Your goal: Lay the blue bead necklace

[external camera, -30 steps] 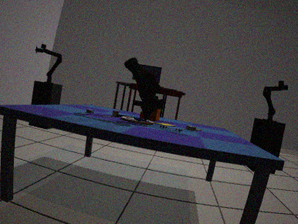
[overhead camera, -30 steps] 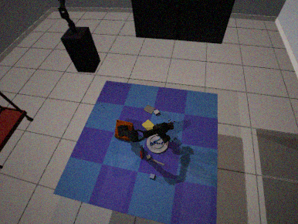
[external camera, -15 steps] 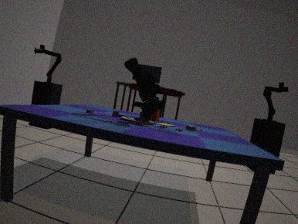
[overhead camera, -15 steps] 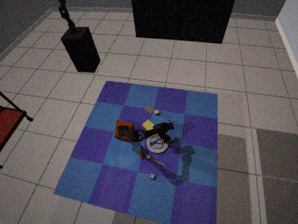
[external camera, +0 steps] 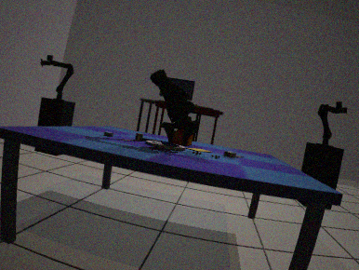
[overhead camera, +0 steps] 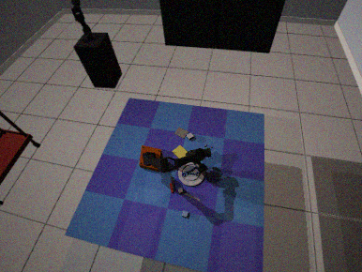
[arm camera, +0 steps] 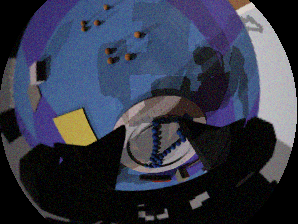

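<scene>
The round bead board (overhead camera: 180,177) (external camera: 153,142) (arm camera: 133,113) is pale and lies flat on the table, with a dark curved groove line near its left side in the wrist view. The blue bead necklace (overhead camera: 188,174) (arm camera: 156,140) lies on it in a narrow, bent loop. One strand runs down across the middle, another slants from the right, and they meet in a bunch near the bottom edge. My gripper (arm camera: 153,124) is open, its fingers wide apart over the board with the necklace showing between them. The right finger hides part of the board and perhaps some beads.
A yellow square (overhead camera: 179,151) (arm camera: 75,127) lies beside the board. Several orange beads, one of them (arm camera: 137,35) nearest the board, lie beyond it. A white block (overhead camera: 190,136) (arm camera: 38,71) is farther off. A red piece (overhead camera: 172,188) lies near the board, and a small block (overhead camera: 186,214) beyond it.
</scene>
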